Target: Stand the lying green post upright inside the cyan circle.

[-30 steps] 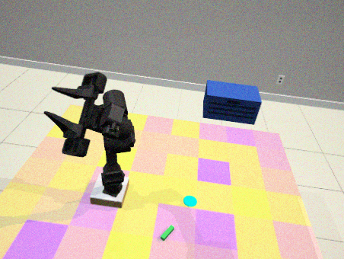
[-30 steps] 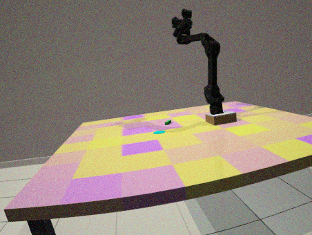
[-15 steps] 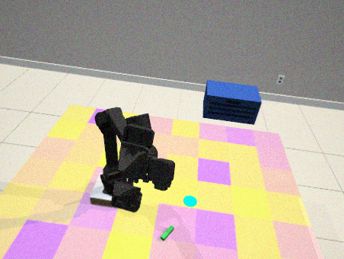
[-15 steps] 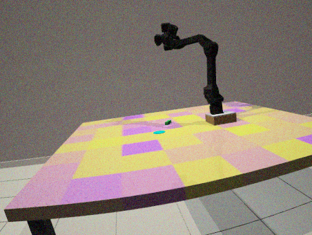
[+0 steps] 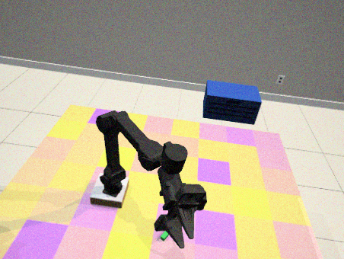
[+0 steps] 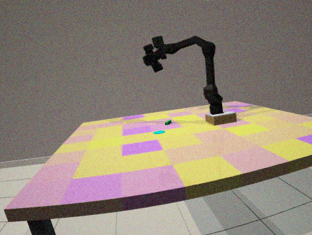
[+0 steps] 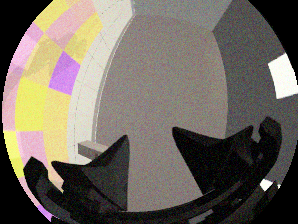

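Observation:
The green post (image 5: 164, 236) (image 6: 168, 122) lies on its side on the table. In the top view the gripper partly covers it. The cyan circle (image 6: 159, 132) lies flat on the table near the post, with nothing on it; the arm hides it in the top view. My gripper (image 5: 186, 242) (image 7: 150, 135) is partly open, with nothing between its fingers. It hangs high above the table in the exterior view, where its fingertips are hard to make out. The wrist view shows neither post nor circle.
The arm's base block (image 5: 108, 199) (image 6: 221, 119) stands on the patchwork table (image 5: 213, 171) (image 6: 141, 147). A blue cabinet (image 5: 232, 103) stands on the floor beyond the table's edge. The wrist view faces mostly a grey wall (image 7: 165, 75), with the table at its left.

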`<state>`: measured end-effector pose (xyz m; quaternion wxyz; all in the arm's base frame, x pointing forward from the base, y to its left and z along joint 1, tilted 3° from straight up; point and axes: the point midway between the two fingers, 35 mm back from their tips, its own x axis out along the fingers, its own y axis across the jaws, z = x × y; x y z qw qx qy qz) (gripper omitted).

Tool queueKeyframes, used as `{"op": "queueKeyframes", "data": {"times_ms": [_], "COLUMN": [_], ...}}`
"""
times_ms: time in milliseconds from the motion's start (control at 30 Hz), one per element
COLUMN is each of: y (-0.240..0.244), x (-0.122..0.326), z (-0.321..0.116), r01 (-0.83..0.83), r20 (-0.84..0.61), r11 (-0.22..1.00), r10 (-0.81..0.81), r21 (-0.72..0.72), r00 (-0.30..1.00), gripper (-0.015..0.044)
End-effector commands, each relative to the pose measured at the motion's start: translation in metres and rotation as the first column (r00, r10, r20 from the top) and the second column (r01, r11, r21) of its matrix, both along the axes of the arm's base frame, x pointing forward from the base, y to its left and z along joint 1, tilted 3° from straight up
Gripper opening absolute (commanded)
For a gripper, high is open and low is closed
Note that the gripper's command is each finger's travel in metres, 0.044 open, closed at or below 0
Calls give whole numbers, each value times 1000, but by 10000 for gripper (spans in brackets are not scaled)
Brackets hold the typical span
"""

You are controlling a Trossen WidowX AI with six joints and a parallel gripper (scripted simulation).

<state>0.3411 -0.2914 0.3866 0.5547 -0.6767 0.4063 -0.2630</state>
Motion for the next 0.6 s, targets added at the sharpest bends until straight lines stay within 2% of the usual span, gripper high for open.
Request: {"op": "queueKeyframes", "data": {"times_ms": [0,300,567], "y": [22,95,168], "x": [20,28,-3], "z": [-51,-151,-219], "r01": [-83,-155,-45], "r20": [-116,-325,-454], "r11": [987,864,692], "r10": [100,339,519], "r21": [141,479,720], "r00": [988,883,724], "gripper": [233,233,233]}}
